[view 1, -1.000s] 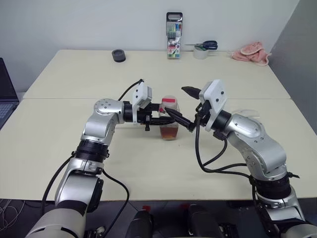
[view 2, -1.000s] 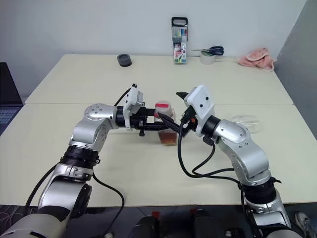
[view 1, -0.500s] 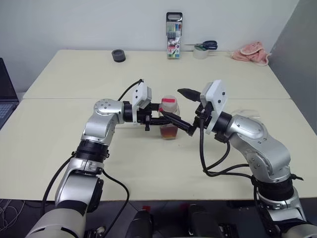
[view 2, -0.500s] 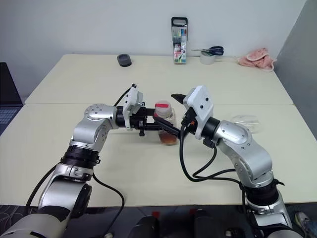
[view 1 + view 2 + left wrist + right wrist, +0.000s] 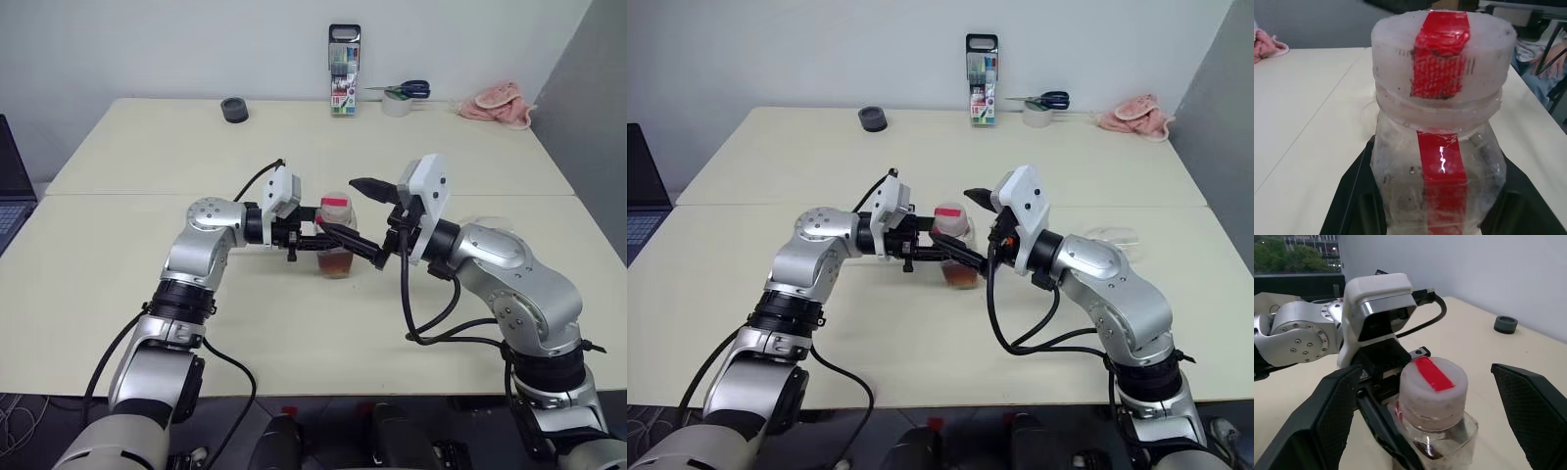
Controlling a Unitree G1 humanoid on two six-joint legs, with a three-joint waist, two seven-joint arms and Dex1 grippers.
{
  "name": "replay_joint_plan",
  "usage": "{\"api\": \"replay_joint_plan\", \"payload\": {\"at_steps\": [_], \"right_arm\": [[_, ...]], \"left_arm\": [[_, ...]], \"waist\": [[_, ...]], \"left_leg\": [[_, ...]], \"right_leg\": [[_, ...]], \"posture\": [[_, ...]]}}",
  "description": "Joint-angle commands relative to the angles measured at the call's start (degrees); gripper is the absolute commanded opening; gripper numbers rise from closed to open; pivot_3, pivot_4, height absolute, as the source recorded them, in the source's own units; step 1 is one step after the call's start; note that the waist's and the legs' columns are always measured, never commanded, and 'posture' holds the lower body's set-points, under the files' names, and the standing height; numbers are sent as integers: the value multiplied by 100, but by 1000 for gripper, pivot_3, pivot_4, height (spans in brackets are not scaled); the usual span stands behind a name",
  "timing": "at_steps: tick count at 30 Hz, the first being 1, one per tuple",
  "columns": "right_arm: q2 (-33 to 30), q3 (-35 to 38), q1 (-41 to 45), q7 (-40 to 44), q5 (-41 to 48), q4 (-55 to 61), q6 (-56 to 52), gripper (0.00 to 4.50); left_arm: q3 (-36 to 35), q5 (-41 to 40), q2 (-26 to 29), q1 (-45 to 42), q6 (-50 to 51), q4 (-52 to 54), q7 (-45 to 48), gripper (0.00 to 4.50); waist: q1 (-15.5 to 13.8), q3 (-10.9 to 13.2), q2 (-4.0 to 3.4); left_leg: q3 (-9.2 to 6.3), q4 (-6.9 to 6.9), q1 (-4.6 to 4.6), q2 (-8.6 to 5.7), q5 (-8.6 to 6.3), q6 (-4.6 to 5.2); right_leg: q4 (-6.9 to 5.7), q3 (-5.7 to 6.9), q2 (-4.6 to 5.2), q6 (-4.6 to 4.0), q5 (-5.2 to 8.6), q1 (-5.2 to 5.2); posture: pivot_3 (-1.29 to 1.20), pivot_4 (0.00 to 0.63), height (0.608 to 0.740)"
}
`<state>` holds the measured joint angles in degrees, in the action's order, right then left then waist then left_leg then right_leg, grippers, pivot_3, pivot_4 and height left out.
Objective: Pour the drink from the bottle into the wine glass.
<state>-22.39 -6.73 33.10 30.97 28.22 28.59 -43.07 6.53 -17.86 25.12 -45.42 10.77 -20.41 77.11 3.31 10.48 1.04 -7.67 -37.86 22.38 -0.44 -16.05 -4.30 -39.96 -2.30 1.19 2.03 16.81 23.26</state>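
One capped bottle [image 5: 335,235], one wine glass [image 5: 487,224], two tools.

We read only an "18" on the marker case [image 5: 344,59] at the tabletop's far edge; the bottle's [image 5: 1440,161] red strip carries no legible text.

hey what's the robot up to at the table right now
The left gripper is shut on a small clear plastic bottle with a red strip and a white cap, held above the cream table with reddish-brown drink in its bottom. The right gripper is open, its fingers either side of the cap, which is still on. A clear wine glass lies on its side by the right arm, with nothing poured yet.
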Motion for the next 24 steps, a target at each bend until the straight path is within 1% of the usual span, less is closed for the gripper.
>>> {"api": "replay_joint_plan", "payload": {"at_steps": [1,9,24], "right_arm": [[-44,20,196,-25,-106,70,112,4500],[-7,-94,302,-112,-497,-213,349,4500],[-154,48,141,-47,-435,-106,280,4500]], "left_arm": [[-62,-130,6,-55,-40,283,39,1796],[-43,-128,-13,-41,-21,323,39,1796],[-58,-105,16,-20,-49,285,31,1796]], "waist": [[0,0,0],[1,0,0],[0,0,0]], "left_leg": [[0,0,0,0,0,0],[0,0,0,0,0,0],[0,0,0,0,0,0]], "right_leg": [[0,0,0,0,0,0],[0,1,0,0,0,0],[0,0,0,0,0,0]], "posture": [[0,150,740],[0,150,740],[0,150,740]]}}
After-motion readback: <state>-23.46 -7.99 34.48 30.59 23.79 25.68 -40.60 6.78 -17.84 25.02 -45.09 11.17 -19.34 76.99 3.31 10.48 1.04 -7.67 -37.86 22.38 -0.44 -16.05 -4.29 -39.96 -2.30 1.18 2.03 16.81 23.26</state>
